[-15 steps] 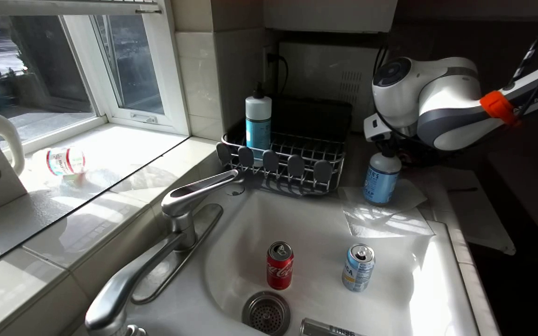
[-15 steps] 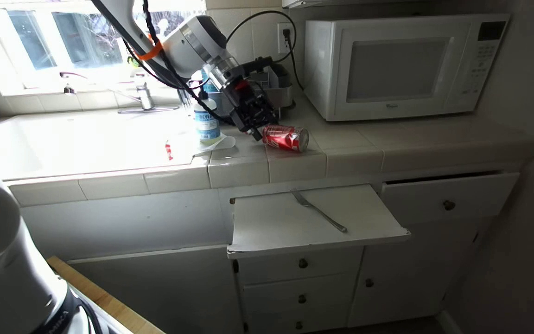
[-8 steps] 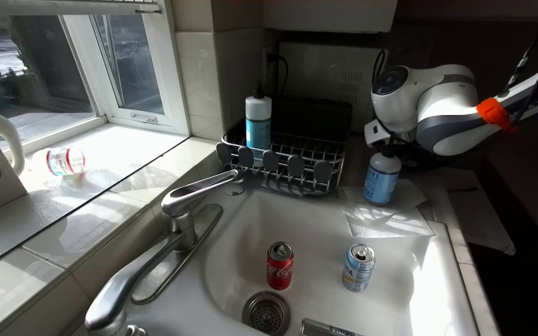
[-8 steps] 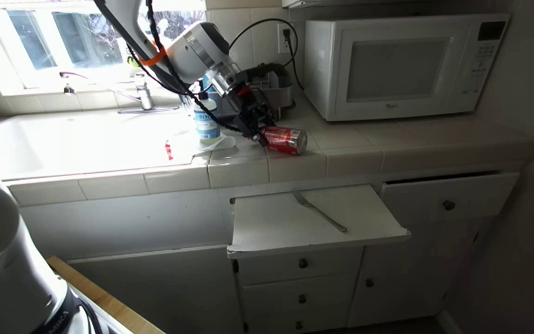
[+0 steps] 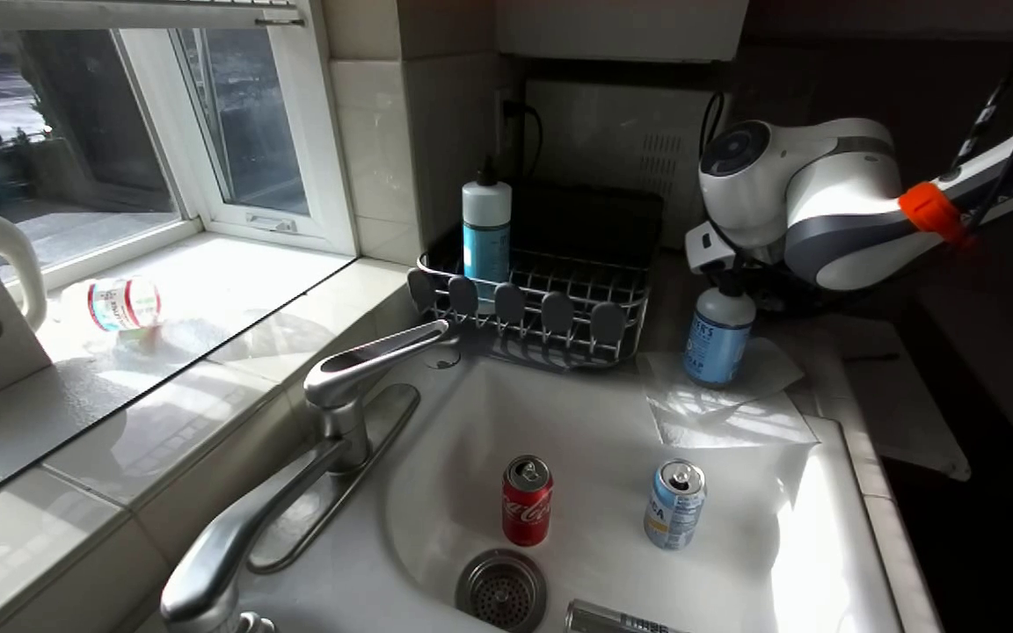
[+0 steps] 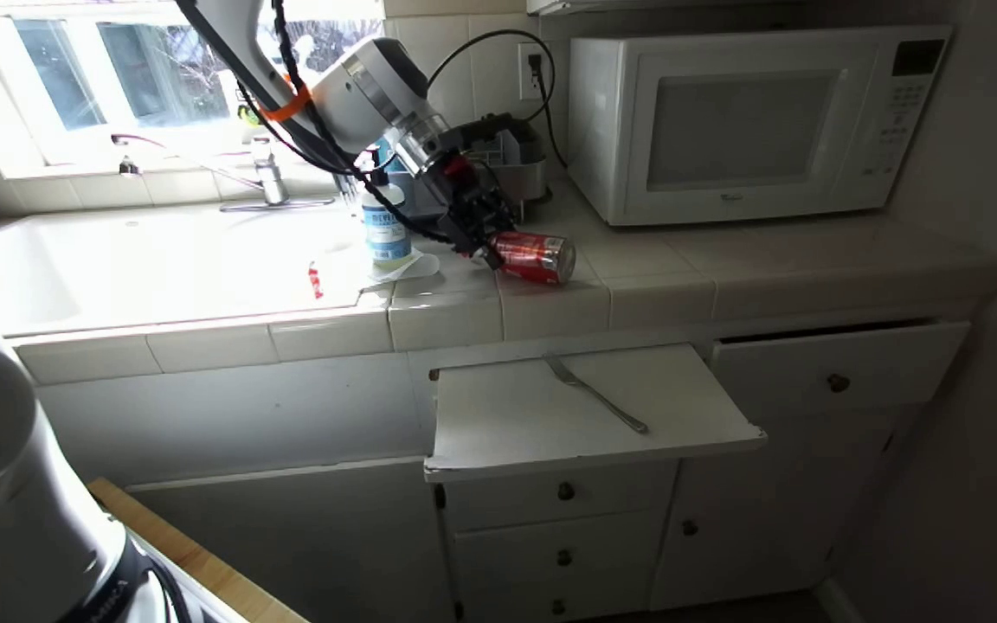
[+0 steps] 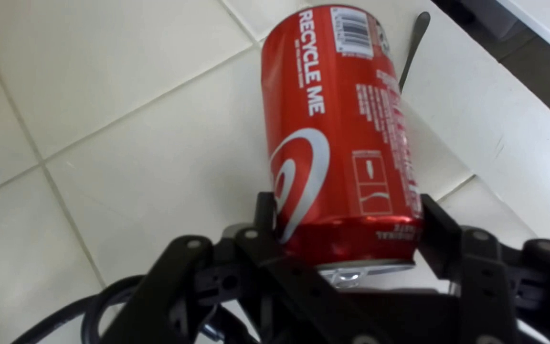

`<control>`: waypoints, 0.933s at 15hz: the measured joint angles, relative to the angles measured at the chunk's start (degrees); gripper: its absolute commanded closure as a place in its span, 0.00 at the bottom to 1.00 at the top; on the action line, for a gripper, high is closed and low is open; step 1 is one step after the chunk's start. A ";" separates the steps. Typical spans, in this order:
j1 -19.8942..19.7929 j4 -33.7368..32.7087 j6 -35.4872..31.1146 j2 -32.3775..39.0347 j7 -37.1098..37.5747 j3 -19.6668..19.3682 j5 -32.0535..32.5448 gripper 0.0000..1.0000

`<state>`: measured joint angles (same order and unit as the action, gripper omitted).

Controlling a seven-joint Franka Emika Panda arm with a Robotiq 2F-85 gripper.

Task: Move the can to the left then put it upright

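Inside your gripper (image 7: 349,215), clamped from both sides near its pull-tab end, is the red Coca-Cola can (image 7: 337,134). That hold looks deliberate: with the top near the palm and the base free, you would probably only need to swing the gripper to point down and the base should meet the tiled tabletop (image 7: 170,134) first. As held, the can is on its side, jutting out ahead of the gripper, and to its right in an exterior view; whether it touches the tabletop you cannot tell. Just left of the gripper there stands the soap bottle (image 6: 388,232), on a pale sheet (image 6: 419,266) perhaps meant for drips; if left means towards the sink (image 6: 144,268), mind that bottle. Behind the gripper sits the dish rack (image 6: 526,183), further right the microwave (image 6: 723,138), and below, on a pull-out board (image 6: 498,424), a fork (image 6: 611,405).
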<state>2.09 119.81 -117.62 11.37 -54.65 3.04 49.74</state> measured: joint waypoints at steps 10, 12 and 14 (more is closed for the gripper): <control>-0.06 -1.82 -0.11 -8.87 -4.46 0.31 -12.75 0.54; -0.13 -1.47 -0.11 -10.37 -4.93 -0.06 -17.21 0.54; -0.48 -0.74 -1.01 -11.86 -4.99 -0.68 -21.07 0.54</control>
<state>1.61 119.07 -118.63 -0.49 -59.65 2.36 28.68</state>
